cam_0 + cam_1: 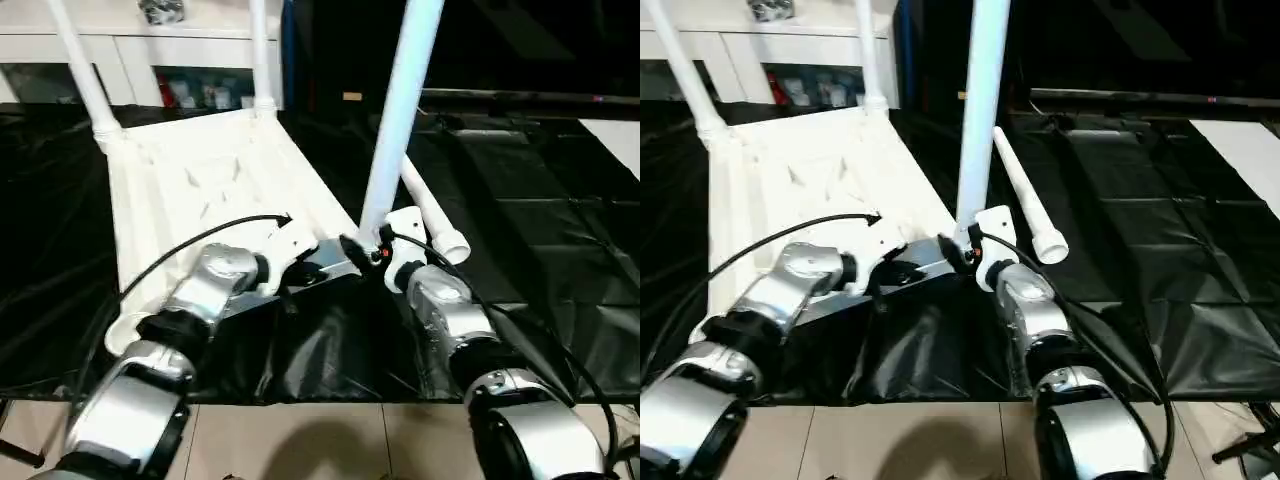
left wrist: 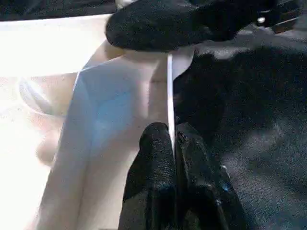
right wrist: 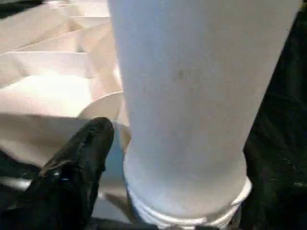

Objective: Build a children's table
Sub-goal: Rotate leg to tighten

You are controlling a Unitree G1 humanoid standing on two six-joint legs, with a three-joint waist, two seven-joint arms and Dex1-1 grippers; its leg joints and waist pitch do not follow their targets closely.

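Tabletop [image 1: 215, 185] lies upside down on the black sheet [image 1: 540, 230], ribbed underside up, raised rim all round. Two legs stand upright in the two far corner sockets: one at the far left corner [image 1: 82, 70], one at the far right corner [image 1: 262, 55]. A third leg [image 1: 398, 120] stands nearly upright in the near right corner socket [image 3: 192, 211], leaning slightly away from the tabletop. The fourth leg [image 1: 432, 215] lies loose on the sheet just beside the tabletop's right edge, its wide end pointing toward the robot. Left gripper [image 2: 173, 143] is clenched on the tabletop's thin near rim [image 2: 170, 91], fingers pressed together with the white edge pinched between them, close to the near right corner. Right gripper [image 1: 375, 250] sits at the base of the third leg; one black finger [image 3: 79, 158] shows beside the socket, slightly apart from the tube, the jaws spread and not clamping the leg. White shelving [image 1: 150, 45] stands beyond the tabletop's far edge. Pale floor tiles [image 1: 330, 440] begin at the sheet's near edge, below the silver forearms.
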